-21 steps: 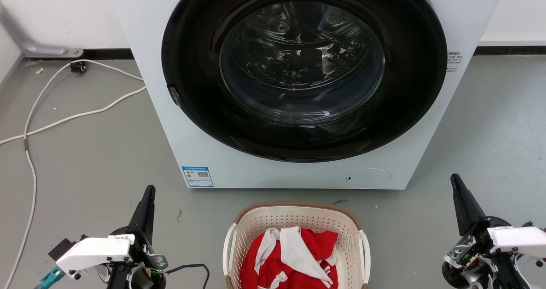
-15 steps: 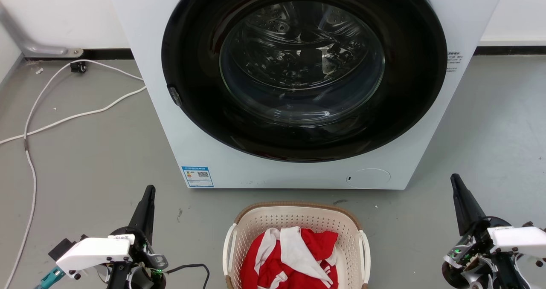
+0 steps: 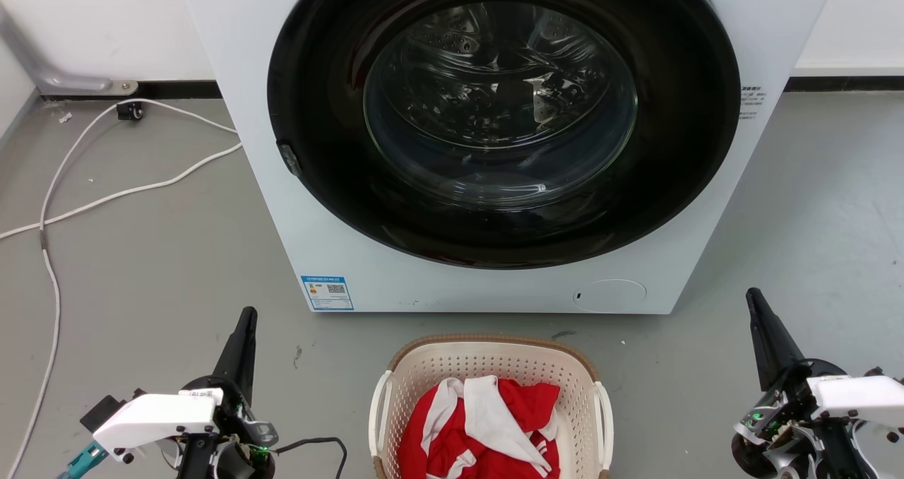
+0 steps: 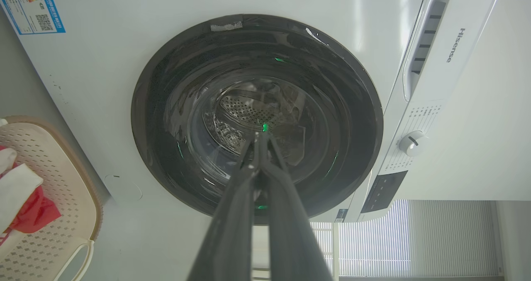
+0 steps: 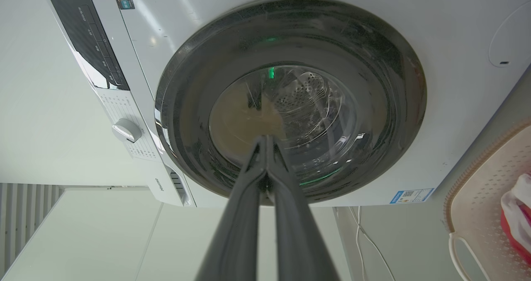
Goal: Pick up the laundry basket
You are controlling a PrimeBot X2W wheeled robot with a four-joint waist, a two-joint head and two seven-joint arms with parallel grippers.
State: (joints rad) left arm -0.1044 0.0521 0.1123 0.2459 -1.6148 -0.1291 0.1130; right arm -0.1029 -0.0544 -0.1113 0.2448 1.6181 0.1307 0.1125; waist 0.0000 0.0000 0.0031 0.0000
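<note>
The laundry basket [image 3: 487, 366], cream and perforated with a brown rim and white side handles, sits on the floor at the bottom centre of the head view, holding red and white clothes [image 3: 487, 426]. It also shows at the left edge of the left wrist view [image 4: 62, 190] and at the right edge of the right wrist view [image 5: 477, 202]. My left gripper [image 3: 247, 314] is shut and empty, left of the basket and apart from it. On the basket's right, also apart, my right gripper [image 3: 751, 294] is shut on nothing. Both point towards the washing machine.
A white front-loading washing machine [image 3: 494, 140] with a closed dark round door stands just behind the basket. White cables [image 3: 106, 182] trail over the grey floor at the left. A wall with a dark skirting runs behind.
</note>
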